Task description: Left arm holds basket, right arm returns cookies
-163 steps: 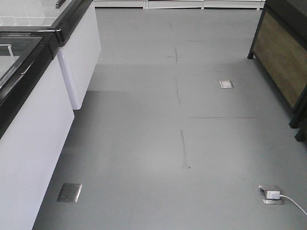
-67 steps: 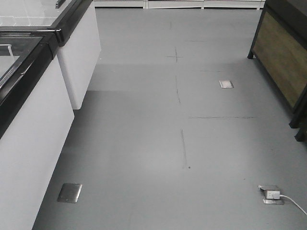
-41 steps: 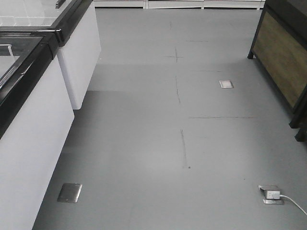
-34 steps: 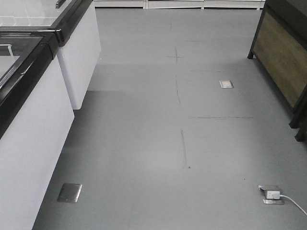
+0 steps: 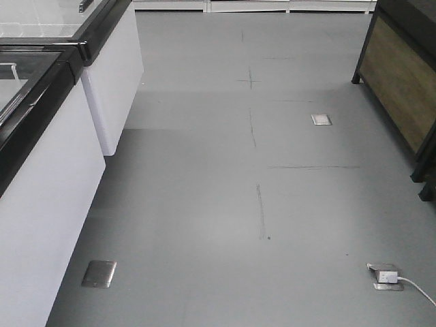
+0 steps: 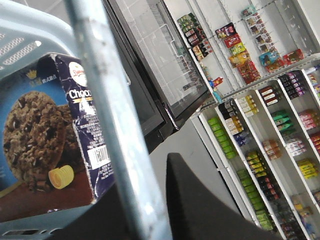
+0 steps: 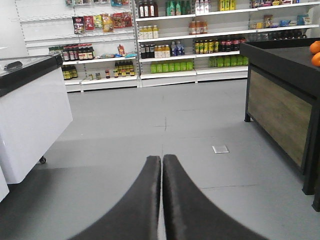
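The Chocofello cookies box [image 6: 47, 145], navy with a chocolate-chip cookie picture, stands inside the light blue basket [image 6: 22, 30]. The left gripper [image 6: 150, 180] clamps the basket's hoop handle [image 6: 102, 90] between black fingers [image 6: 200, 200]. The right gripper [image 7: 161, 159] is empty, its fingers pressed together above the grey floor [image 7: 150, 115].

**Aisle between freezer and counter**

A freezer [image 5: 48, 204] lines the left of the floor [image 5: 225, 204], a counter [image 5: 402, 88] the right. A floor socket [image 5: 385, 276] lies near the right front. Shelves [image 7: 175, 40] stand across the far end. The cookie box [image 6: 50, 145] sits in the basket [image 6: 25, 35], behind its handle [image 6: 115, 125].
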### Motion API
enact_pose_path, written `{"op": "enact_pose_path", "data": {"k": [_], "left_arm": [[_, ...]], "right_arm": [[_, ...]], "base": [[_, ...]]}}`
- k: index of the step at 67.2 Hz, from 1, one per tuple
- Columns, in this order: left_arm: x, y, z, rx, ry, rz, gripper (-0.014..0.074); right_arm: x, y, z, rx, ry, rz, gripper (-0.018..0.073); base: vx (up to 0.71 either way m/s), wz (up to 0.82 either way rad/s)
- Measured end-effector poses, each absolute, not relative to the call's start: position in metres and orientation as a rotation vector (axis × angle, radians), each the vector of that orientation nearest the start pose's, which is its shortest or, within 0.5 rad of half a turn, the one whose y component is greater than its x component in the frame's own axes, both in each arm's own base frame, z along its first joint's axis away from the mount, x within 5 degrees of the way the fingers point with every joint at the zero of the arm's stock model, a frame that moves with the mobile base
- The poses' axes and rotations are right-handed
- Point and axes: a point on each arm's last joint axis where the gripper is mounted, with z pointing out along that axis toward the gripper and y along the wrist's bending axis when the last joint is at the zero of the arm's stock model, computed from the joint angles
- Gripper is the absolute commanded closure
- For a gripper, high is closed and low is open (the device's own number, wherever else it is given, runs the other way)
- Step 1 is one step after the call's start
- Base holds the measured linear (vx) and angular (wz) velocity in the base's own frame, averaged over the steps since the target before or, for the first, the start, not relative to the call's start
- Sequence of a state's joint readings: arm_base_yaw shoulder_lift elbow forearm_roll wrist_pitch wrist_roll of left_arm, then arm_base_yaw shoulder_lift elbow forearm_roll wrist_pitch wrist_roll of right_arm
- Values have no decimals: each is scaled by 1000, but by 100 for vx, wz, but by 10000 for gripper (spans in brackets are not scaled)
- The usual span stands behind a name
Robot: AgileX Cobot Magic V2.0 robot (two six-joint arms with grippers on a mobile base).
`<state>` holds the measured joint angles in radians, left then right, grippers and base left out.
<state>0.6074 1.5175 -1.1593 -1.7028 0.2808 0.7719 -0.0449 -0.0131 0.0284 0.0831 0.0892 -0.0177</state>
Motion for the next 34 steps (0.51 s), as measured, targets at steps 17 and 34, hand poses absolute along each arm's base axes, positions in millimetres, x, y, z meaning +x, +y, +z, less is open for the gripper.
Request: {"op": "enact_pose_path", "data": {"k": [17,34], "left_arm": [[307,178,344,-1119,1425,-556,603],[309,163,367,-984,1439,-715,603]], "right_arm": [[57,-2,196,82,1586,22,567],[57,-2,196,82,1586,22,567]], "base": [[0,0],[0,0]]}}
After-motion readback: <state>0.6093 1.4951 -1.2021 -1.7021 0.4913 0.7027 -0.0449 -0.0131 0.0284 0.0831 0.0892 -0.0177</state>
